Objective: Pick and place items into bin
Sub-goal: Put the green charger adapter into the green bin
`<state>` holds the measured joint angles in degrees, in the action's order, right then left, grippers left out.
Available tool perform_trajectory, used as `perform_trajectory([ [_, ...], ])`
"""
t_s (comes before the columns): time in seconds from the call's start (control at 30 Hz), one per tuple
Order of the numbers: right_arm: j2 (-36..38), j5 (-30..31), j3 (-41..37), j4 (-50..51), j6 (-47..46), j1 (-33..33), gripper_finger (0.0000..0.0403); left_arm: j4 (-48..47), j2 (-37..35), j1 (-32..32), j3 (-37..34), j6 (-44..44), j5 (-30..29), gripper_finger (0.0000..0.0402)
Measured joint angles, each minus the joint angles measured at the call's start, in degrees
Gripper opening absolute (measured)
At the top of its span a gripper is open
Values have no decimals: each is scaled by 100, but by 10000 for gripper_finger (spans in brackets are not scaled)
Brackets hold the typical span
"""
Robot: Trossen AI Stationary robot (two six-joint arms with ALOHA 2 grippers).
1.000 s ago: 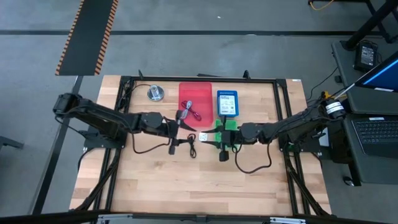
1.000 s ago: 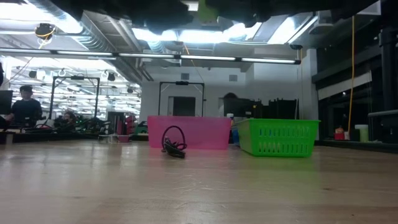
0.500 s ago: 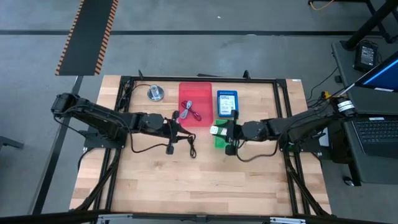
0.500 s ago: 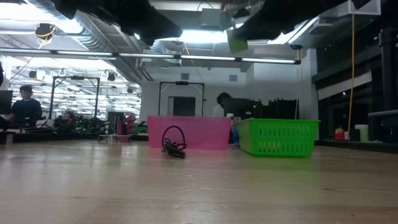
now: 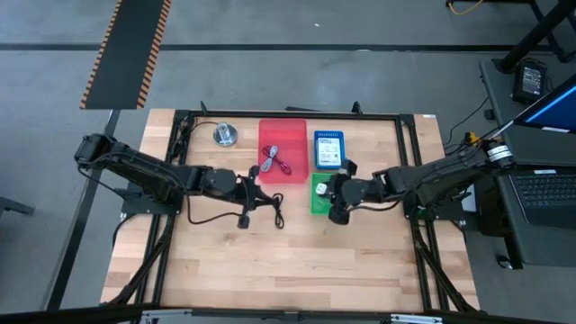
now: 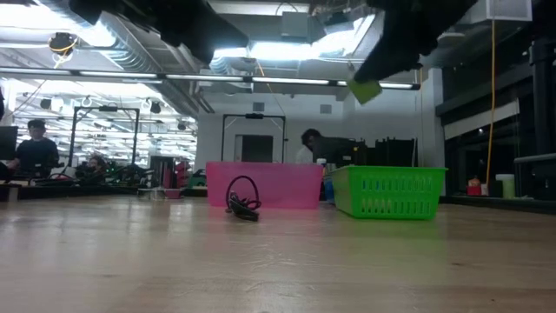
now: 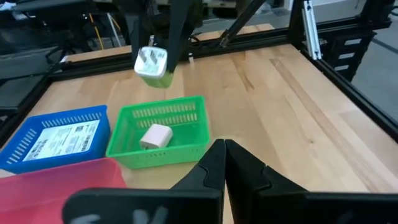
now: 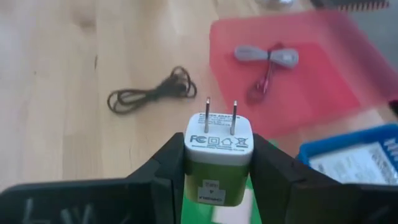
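My right gripper (image 5: 327,190) is shut on a green-and-white plug charger (image 8: 217,163) and hangs above the green basket (image 5: 319,203). The charger also shows in the left wrist view (image 7: 152,63) and the low view (image 6: 365,89). A white charger (image 7: 155,135) lies in the green basket (image 7: 186,115). My left gripper (image 5: 258,192) is shut and empty, near the red bin's (image 5: 295,135) near edge. A red-and-grey cable (image 5: 274,160) lies in the red bin. A black cable (image 5: 274,212) lies coiled on the table. My right gripper pinches the charger's green body (image 8: 214,171) by its two opposite sides between the two fingers (image 8: 165,168). The white face with the two prongs (image 8: 219,112) points away from the wrist. The fingers slant down from the table's right. The charger is lifted clear, above the green basket.
A blue basket (image 5: 328,135) holding a white printed packet stands beyond the green basket. A round silver disc (image 5: 225,135) sits at the far left. The black cable also shows in the low view (image 6: 243,202). Bare wood lies toward the near edge.
My right gripper has carried the charger down and sideways, over the green basket. My left gripper has barely moved.
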<state>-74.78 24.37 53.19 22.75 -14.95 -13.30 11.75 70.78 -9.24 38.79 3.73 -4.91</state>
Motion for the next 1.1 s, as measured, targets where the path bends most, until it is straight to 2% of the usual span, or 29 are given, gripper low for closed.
perform_trajectory([
  [0.17,-159,-44,-2,196,-296,1,118,3,0,-47,0,0,7,5],
  [0.3,-332,-395,-2,200,-309,2,118,2,2,-43,0,0,7,4],
  [0.57,-751,-667,-4,451,-584,195,118,3,2,-43,-1,1,2,4],
  [0.8,-1090,-1040,-7,562,-596,496,118,3,2,-43,-2,2,2,2],
  [1.1,-1483,-1225,-9,643,-584,531,118,-25,206,-43,-12,2,-2,5],
])
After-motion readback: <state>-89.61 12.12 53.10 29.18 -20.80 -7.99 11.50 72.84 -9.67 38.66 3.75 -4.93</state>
